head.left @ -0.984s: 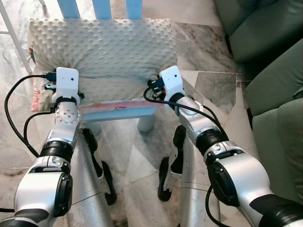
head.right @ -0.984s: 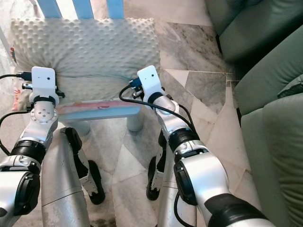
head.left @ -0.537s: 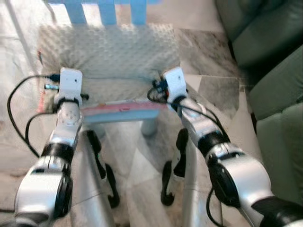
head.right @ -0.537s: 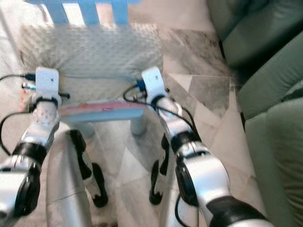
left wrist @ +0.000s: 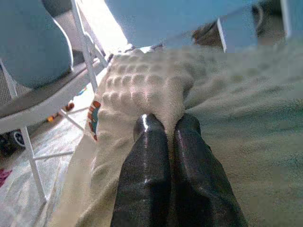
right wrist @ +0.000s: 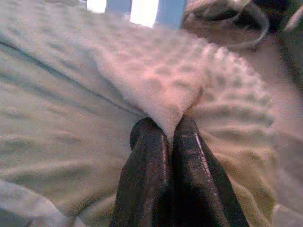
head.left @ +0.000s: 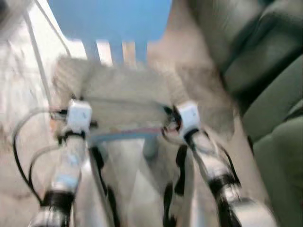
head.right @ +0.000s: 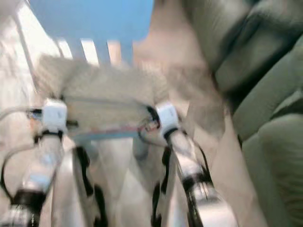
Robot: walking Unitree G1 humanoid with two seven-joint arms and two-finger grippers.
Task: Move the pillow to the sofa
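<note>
The pillow (left wrist: pixel 227 94) lies on the seat of a small blue chair (head.left: pixel 113 19) at my twelve o'clock, and I have it pinched by folds of its upper face, toward both ends. My left end effector (left wrist: pixel 168 130) is clenched on a tuck of the fabric at about eleven o'clock, and the right end effector (right wrist: pixel 168 130) is clamped on a similar fold at about one. The head views are smeared, so I judge mainly from the wrists.

To lift well, I'd raise both arms evenly, since a soft pillow will sag between two grips and could catch on the chair's slats.

The cover is pale, plush and dimpled with raised dots on one face, smoother on the other. The green sofa (head.left: pixel 265 94), cushioned and rounded, sits at two to four o'clock on a marbled floor (head.left: pixel 23 184).
</note>
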